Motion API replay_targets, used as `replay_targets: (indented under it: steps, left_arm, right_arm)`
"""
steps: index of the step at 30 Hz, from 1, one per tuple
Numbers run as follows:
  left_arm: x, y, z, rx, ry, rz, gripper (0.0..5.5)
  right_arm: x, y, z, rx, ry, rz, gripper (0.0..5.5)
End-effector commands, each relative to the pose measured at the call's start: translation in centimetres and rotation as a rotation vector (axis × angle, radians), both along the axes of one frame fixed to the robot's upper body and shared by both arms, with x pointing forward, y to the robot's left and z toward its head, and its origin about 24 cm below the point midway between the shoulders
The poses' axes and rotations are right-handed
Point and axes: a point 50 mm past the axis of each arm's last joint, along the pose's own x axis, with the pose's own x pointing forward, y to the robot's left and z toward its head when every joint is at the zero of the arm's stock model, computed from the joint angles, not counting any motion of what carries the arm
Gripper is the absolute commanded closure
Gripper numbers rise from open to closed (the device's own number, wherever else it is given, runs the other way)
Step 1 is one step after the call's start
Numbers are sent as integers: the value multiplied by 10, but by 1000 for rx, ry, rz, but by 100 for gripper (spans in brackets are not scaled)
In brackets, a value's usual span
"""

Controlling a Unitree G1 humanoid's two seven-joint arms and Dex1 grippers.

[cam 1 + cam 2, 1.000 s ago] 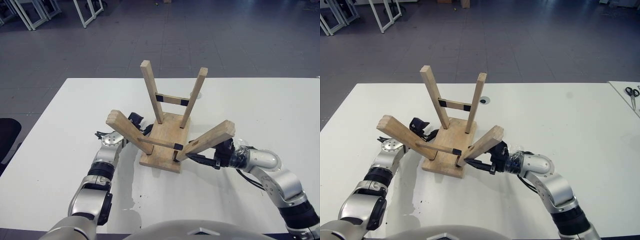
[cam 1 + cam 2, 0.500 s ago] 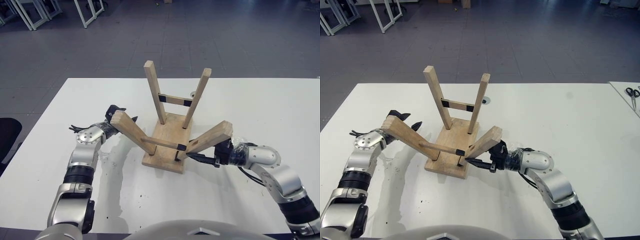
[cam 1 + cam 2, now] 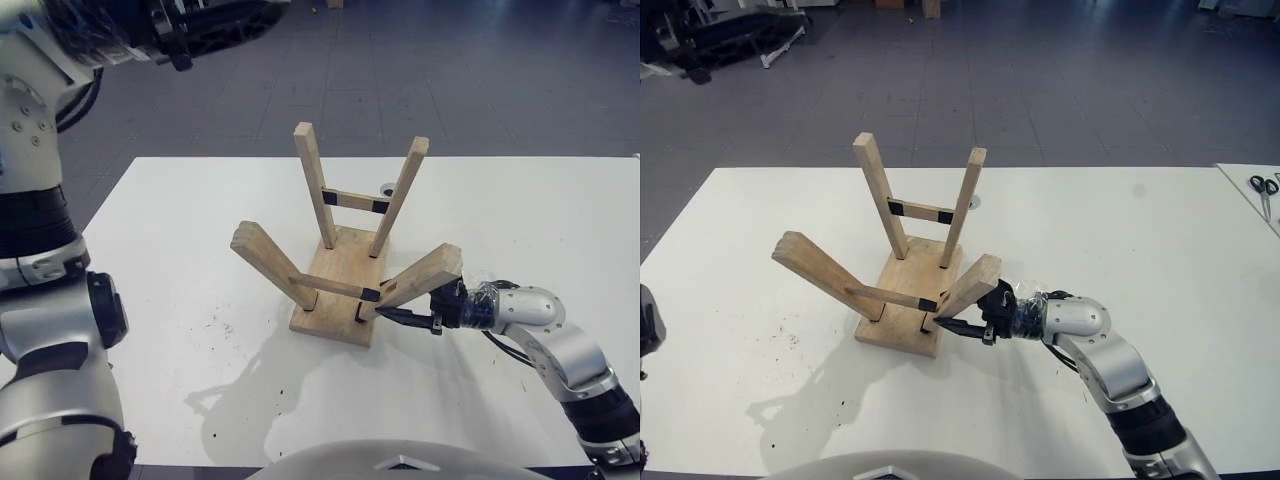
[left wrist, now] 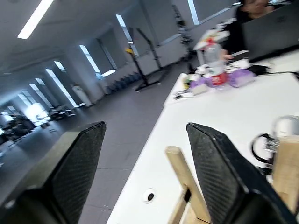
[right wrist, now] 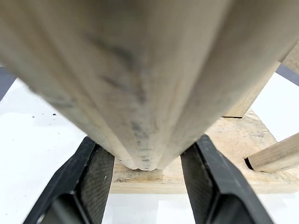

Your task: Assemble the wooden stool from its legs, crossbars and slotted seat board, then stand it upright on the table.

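Observation:
The wooden stool lies upside down on the white table (image 3: 150, 300), resting on its seat board (image 3: 335, 300). Two far legs stand upright, joined by a crossbar (image 3: 356, 201). The near left leg (image 3: 270, 262) and near right leg (image 3: 425, 275) splay outward, with a second crossbar (image 3: 338, 289) fixed only to the left one. My right gripper (image 3: 405, 318) sits low at the board's right edge, shut on the base of the near right leg (image 5: 140, 70). My left gripper (image 3: 235, 18) is raised high above the table's far left, open with nothing between its fingers (image 4: 79, 172).
A small round hole (image 3: 388, 188) lies in the table behind the stool. Scissors (image 3: 1265, 184) rest on a neighbouring table at the far right. Dark specks dot the surface left of the stool. Wide free room lies to the left and far right.
My left gripper has let go of the near left leg and swung high up off the table. The right gripper stays on the near right leg.

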Motion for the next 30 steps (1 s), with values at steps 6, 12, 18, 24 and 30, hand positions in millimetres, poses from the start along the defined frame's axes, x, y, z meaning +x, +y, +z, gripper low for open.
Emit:
replay_targets:
  steps: [6, 12, 18, 24, 30]
  left_arm:
    - [-7, -46, -38, 569, -3, -209, 233]
    - [-30, -54, -75, 705, 14, -281, 233]
    - [-44, -74, -108, 765, 29, -256, 233]
    - [-31, -87, -144, 824, 38, -151, 233]
    - [-29, -87, -160, 836, 101, -156, 296]
  right_arm:
    - [0, 0, -17, -86, 39, -87, 348]
    - [4, 5, -15, -83, 38, -118, 348]
    - [7, 7, -14, -109, 33, -133, 348]
    - [5, 10, -12, -111, 33, -132, 348]
    - [3, 11, -12, -116, 37, -124, 348]
